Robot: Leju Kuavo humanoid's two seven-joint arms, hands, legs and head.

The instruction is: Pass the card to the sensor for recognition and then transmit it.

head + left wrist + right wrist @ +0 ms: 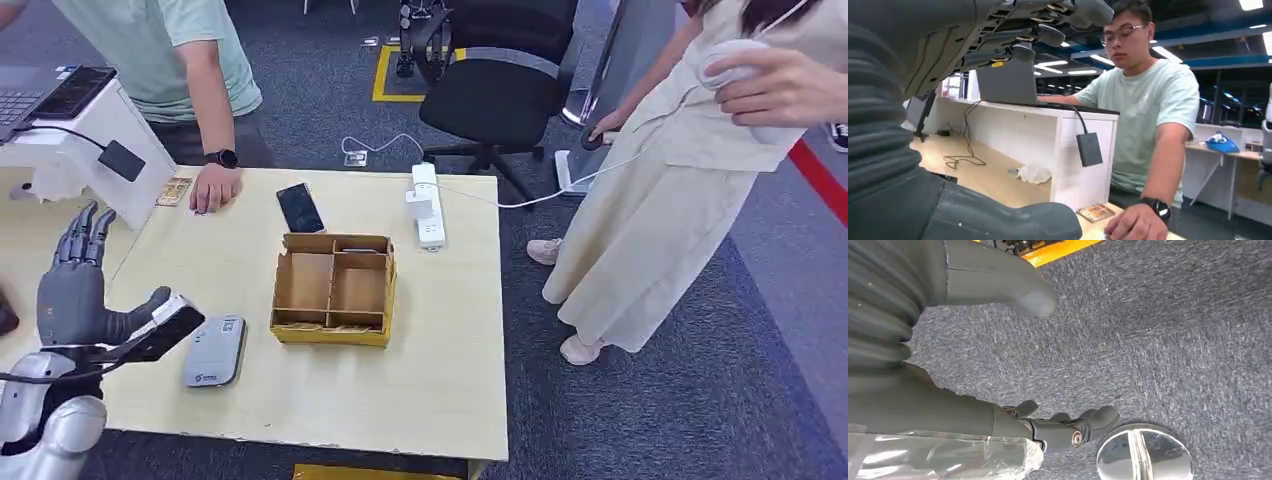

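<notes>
Head view, card: we see the card (pixel 173 190) flat on the bench (pixel 440 370) at its far left corner, just beside a person's hand (pixel 215 187) that rests on the bench.
Head view, left hand: the left hand (pixel 75 290) is raised near the bench's front left corner, fingers spread and grasping nothing, well apart from the card.
Head view, sensor: the grey sensor (pixel 213 350) lies flat on the bench near the left hand, next to a wooden divider box (pixel 333 290).
Head view, writing: a small mark sits on the sensor's near end. We cannot read it.
Left wrist view, card: the card (pixel 1095 212) shows a brownish printed face. Its print is too small for us to read.
Left wrist view, handling: we judge it light, thin, stiff and smooth, so it may slide. Lying flush, it gives little to take hold of. We would pinch it across an edge, thumb on one face.
Right wrist view, right hand: the right hand (pixel 973 415) hangs over grey carpet (pixel 1173 340), its fingers (pixel 1093 422) loose and released, grasping nothing.
</notes>
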